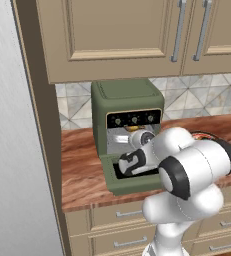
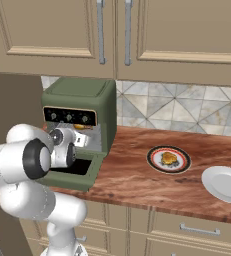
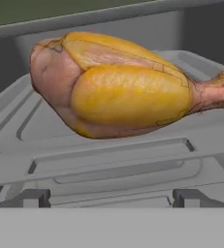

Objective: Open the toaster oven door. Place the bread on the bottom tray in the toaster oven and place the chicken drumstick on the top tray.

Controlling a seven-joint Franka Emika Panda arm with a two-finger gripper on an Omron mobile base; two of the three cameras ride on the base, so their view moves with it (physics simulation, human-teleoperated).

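The gripper (image 3: 111, 197) has its two fingers spread as wide as they go, and nothing is held between them. In the hand view the two dark fingertips (image 3: 28, 197) rise at the bottom, well apart, with a grey tray (image 3: 108, 164) directly ahead of them. A golden-brown drumstick (image 3: 118, 87) lies on its side on that tray, just beyond the fingertips, not touching them. Its thick meaty end is to the left and its thin bony end points right. The tray has raised ribs and a low rim, and a grey back wall rises behind the meat.

In the left base view the arm (image 1: 187, 175) rises from the lower right, bends at a large white elbow and reaches forward and left, with the hand level and pointing into the front of the oven (image 1: 127, 100). The oven is olive green with a black strip of three knobs, and it stands on a brown wooden counter (image 1: 82, 170) beneath pale cabinets. The door (image 1: 132, 182) is folded down flat below the hand, its dark window facing up. The hand sits above the door, at the height of the upper tray, just under the knob strip.

In the right base view, a patterned plate (image 2: 168, 159) holding a piece of food I cannot identify lies on the counter well to the right of the hand, and a plain white plate (image 2: 224, 182) lies further right still.
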